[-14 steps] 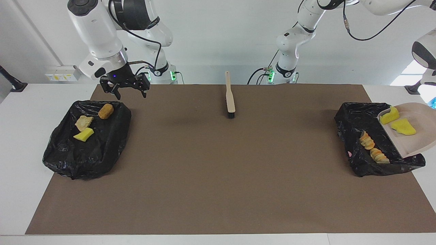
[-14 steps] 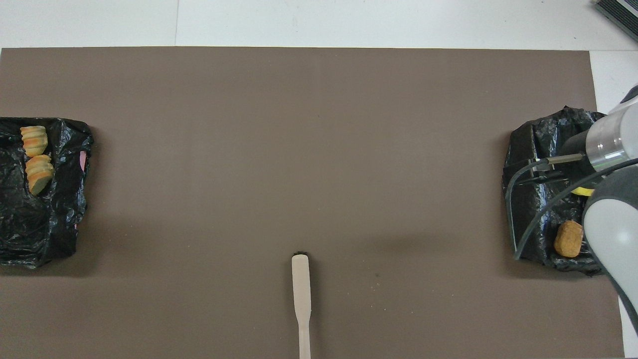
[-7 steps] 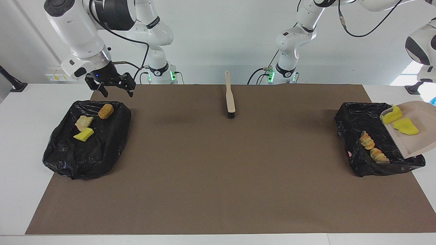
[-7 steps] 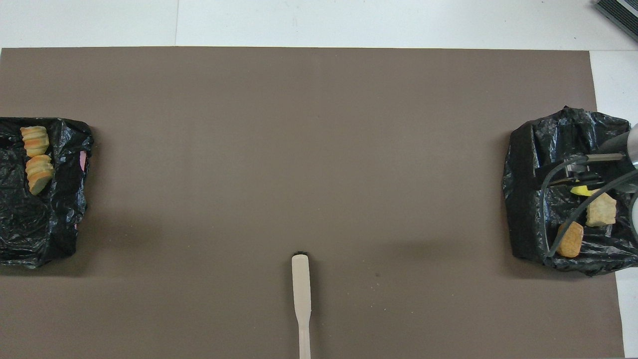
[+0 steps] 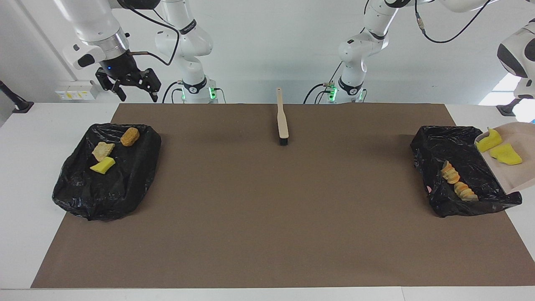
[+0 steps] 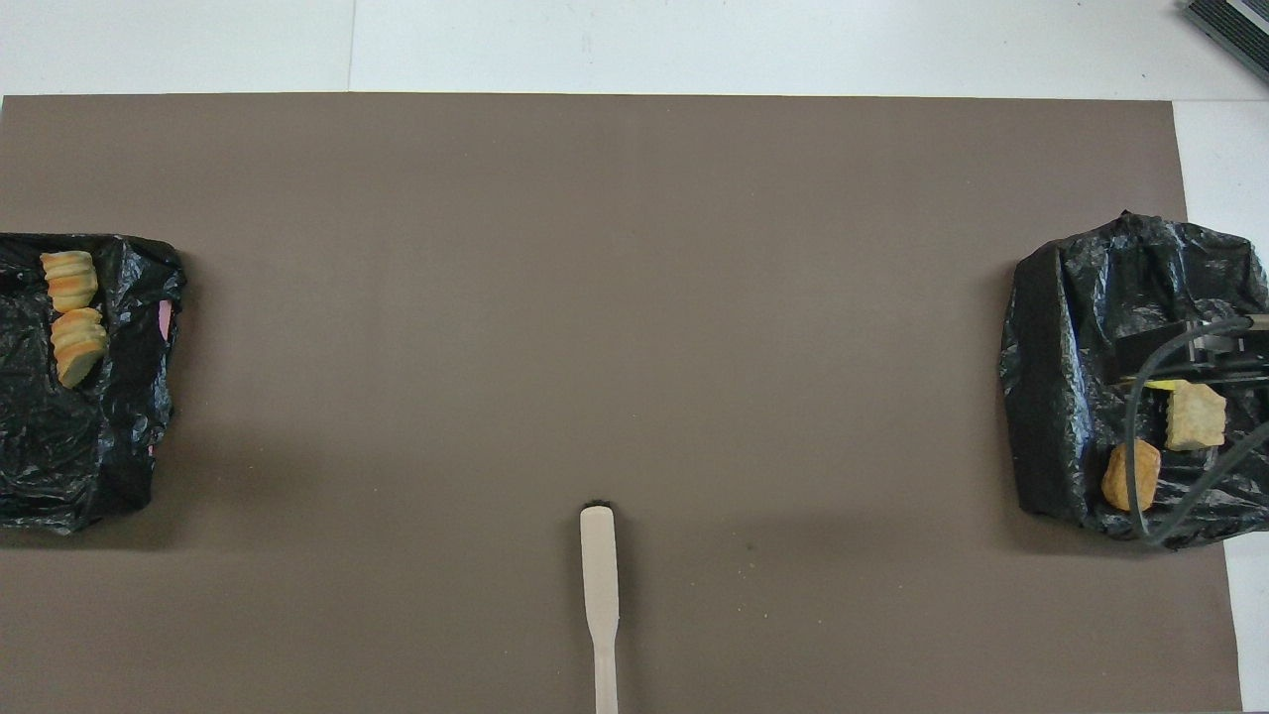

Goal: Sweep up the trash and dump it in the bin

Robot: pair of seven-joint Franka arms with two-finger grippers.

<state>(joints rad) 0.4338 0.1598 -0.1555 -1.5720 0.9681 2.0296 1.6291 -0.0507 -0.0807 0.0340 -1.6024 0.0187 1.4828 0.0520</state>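
The right gripper [image 5: 133,85] hangs empty with fingers spread, raised above the table edge next to its bin [image 5: 67,184], which already holds three scraps [image 5: 109,151]; that arm looks finished and waiting. The brush [image 5: 282,117] lies mid-mat, set aside. At the left arm's end the dustpan [image 5: 522,167] tilts over the other bin [image 5: 434,146], likely to tip its two yellow scraps [image 5: 499,148] in beside two lumps [image 5: 456,182]; its gripper is out of view. A brown mat [image 5: 267,217] covers the white table [image 5: 25,175] before a plain white wall.

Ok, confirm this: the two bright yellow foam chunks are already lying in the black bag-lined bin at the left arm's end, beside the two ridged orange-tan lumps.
Not quite. The facing view shows the two bright yellow foam chunks on the beige plastic dustpan, tilted over the black bag-lined bin. The two ridged orange-tan lumps do lie in that bin.
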